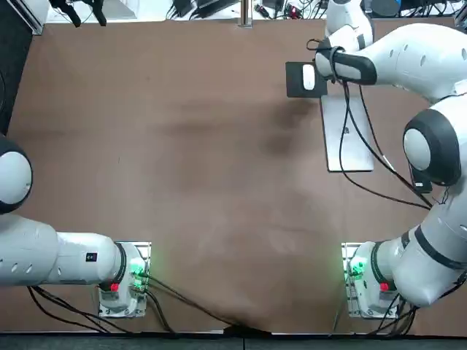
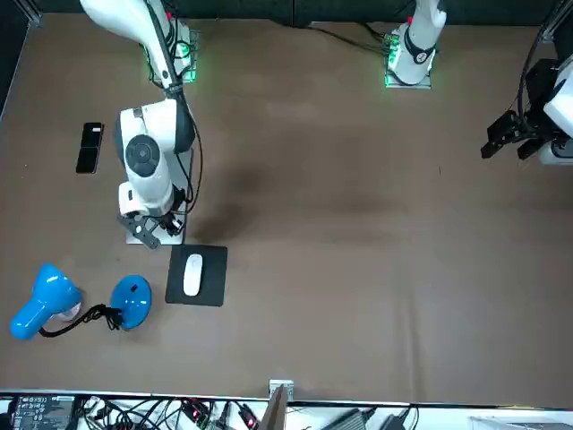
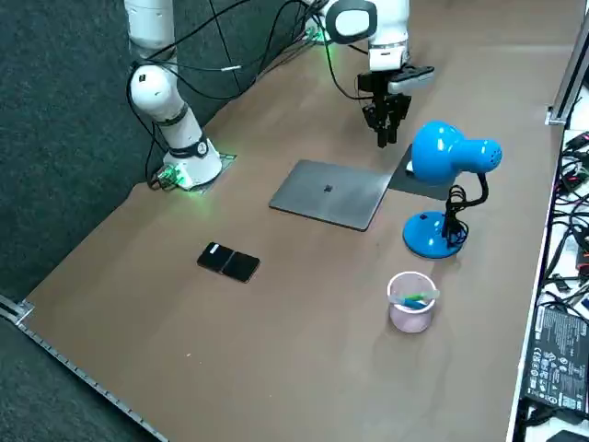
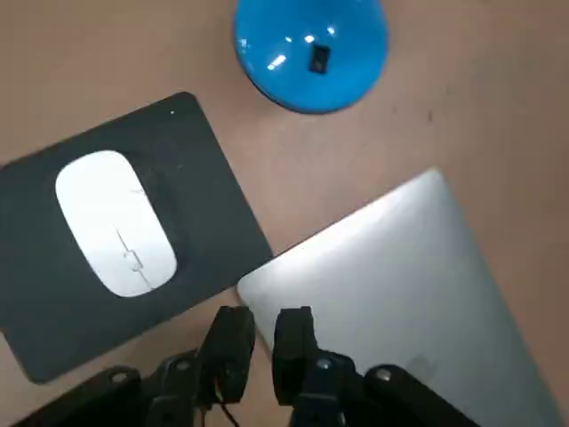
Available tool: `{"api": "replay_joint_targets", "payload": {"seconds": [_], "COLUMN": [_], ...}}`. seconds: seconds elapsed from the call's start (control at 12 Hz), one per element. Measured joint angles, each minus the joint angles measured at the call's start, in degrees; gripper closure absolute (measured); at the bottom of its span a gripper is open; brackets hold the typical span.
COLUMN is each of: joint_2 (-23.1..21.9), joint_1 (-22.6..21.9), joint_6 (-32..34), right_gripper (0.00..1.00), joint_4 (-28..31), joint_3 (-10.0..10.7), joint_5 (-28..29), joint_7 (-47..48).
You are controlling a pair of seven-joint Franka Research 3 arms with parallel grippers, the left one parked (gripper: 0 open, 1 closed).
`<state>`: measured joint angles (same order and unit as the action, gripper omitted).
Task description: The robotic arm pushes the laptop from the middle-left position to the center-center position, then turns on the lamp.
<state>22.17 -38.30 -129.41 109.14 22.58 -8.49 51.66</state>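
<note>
Flanking pincer [image 4: 264, 322]: laptop [image 4: 391, 285], mousepad [image 4: 209, 227]

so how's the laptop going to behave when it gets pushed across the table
The laptop is closed, flat and thin, so it should slide stiffly rather than tip. The right gripper, fingers slightly apart, hangs by one corner beside the mouse pad; pushing there would probably swivel it. Its smooth metal shell may slip.

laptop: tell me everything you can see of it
The laptop is a thin silver-grey slab with its lid closed and a small dark logo mid-lid. It lies flat on the table. One corner sits close to the mouse pad; contact unclear. The right gripper, fingers slightly apart, hangs at that corner.
</note>
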Motion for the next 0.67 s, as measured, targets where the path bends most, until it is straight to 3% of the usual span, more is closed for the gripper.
{"api": "replay_joint_targets", "payload": {"seconds": [0.17, 0.33, 0.67], "joint_2": [0.2, 0.8, 2.0], "joint_1": [1.0, 2.0, 5.2], "joint_6": [0.0, 0.0, -0.1], "right_gripper": [0.79, 0.98, 0.98], "joint_4": [-0.2, -0.8, -2.0], "joint_3": [0.0, 0.0, 0.0], "joint_5": [-0.3, -0.5, -0.7], "joint_7": [-9.0, -17.8, -34.4]}}
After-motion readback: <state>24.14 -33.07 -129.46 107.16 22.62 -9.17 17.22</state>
